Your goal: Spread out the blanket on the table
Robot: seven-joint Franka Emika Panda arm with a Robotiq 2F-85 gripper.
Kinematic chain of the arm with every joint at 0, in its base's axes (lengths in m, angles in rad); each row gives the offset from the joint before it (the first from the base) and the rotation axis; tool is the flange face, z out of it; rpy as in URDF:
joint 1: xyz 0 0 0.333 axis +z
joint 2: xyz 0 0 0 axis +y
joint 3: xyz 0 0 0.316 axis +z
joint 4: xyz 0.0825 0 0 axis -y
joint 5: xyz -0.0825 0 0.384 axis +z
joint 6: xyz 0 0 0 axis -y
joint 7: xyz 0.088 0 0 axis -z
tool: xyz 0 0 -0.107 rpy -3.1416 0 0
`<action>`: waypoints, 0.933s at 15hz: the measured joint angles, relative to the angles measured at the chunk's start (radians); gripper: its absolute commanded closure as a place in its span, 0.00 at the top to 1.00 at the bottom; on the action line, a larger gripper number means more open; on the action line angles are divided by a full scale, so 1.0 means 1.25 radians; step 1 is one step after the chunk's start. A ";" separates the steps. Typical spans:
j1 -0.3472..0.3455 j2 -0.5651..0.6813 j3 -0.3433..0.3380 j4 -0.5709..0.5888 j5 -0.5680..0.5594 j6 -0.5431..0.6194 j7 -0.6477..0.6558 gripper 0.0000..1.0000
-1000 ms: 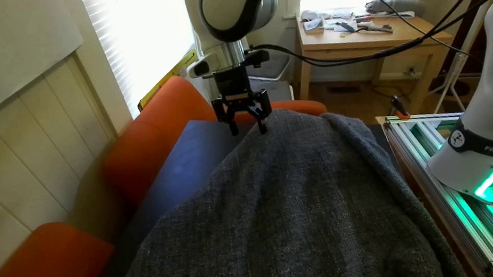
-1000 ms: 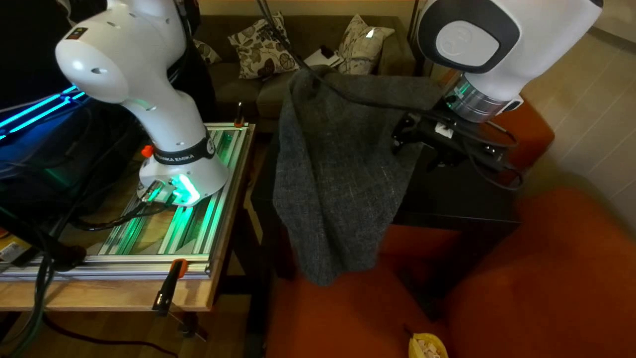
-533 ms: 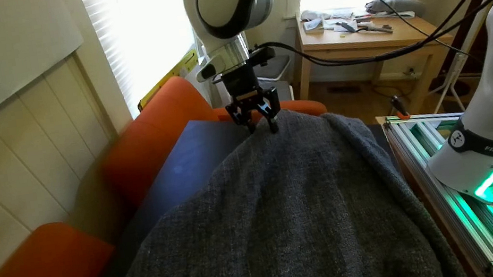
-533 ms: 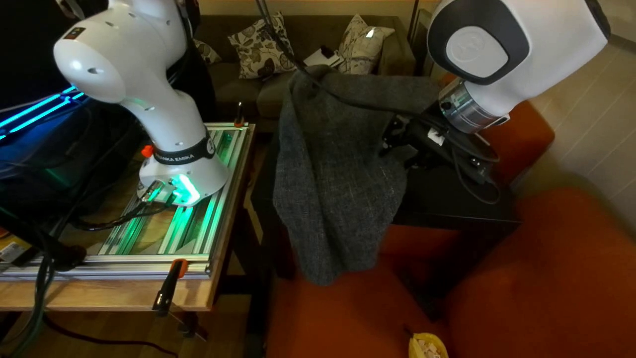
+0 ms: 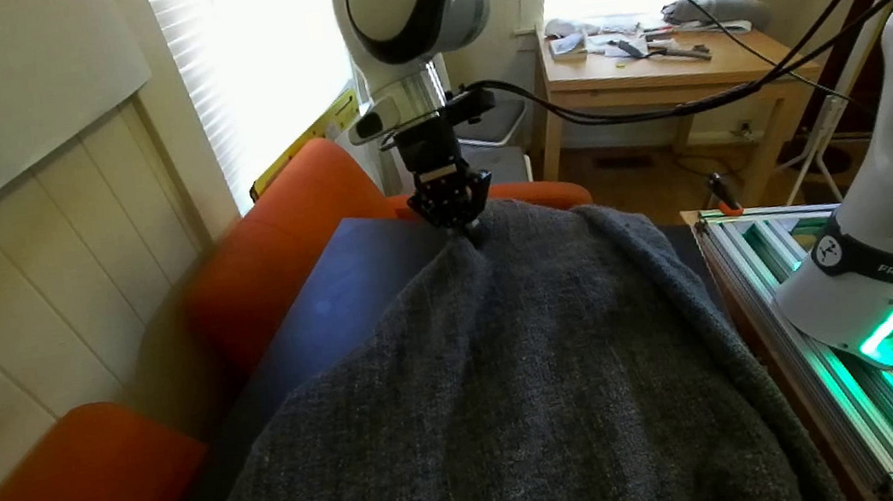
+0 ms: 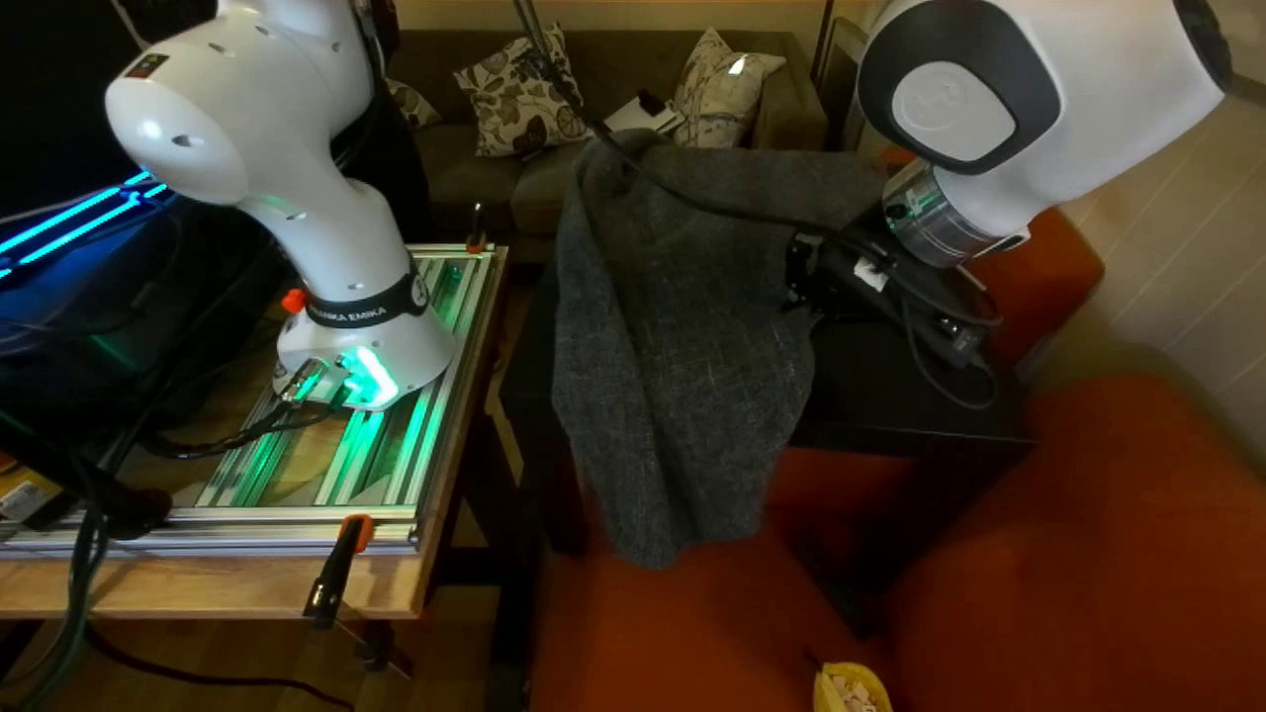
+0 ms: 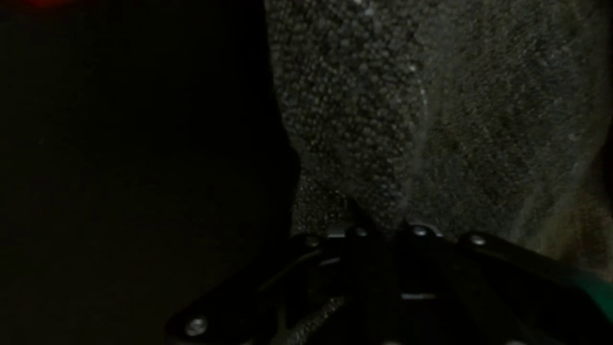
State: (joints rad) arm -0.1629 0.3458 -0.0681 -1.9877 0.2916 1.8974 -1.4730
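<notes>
The dark grey blanket (image 5: 533, 386) covers much of the black table (image 5: 332, 300) and leaves a strip along the wall side bare. In an exterior view, one end of the blanket (image 6: 682, 396) hangs over the table's edge in folds. My gripper (image 5: 470, 232) is at the blanket's bare-side edge near the far end, its jaws together on a pinch of cloth that rises in a small peak. Fuzzy cloth (image 7: 345, 105) fills the middle of the dark wrist view and runs down to the closed fingers; the fingertips themselves are buried in shadow.
Orange cushions (image 5: 298, 235) line the wall side of the table. My arm's base (image 6: 366, 346) sits on a metal frame beside the table. My arm's black cable (image 6: 712, 208) crosses above the blanket. A yellow bowl (image 6: 853, 687) lies low in front.
My gripper has swung inward over the blanket's edge and its jaws have come together there. The cloth is now drawn up at the fingertips, and the hanging end has shifted slightly.
</notes>
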 measured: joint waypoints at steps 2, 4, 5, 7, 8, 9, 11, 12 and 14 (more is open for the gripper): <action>-0.008 -0.024 0.009 0.008 0.062 0.020 0.000 0.02; -0.011 -0.055 0.015 0.011 0.118 0.050 -0.001 0.02; -0.011 -0.068 0.018 0.011 0.146 0.070 -0.002 0.02; -0.011 -0.086 0.024 0.009 0.201 0.122 -0.008 0.02; -0.011 -0.090 0.026 0.006 0.231 0.153 -0.013 0.02; -0.011 -0.092 0.029 0.002 0.264 0.184 -0.019 0.02; -0.010 -0.092 0.036 -0.008 0.328 0.259 -0.040 0.02; -0.008 -0.092 0.041 -0.018 0.358 0.306 -0.061 0.02; -0.003 -0.091 0.055 -0.043 0.431 0.405 -0.117 0.02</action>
State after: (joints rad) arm -0.1673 0.2321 0.0008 -2.0408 0.8301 2.4036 -1.6193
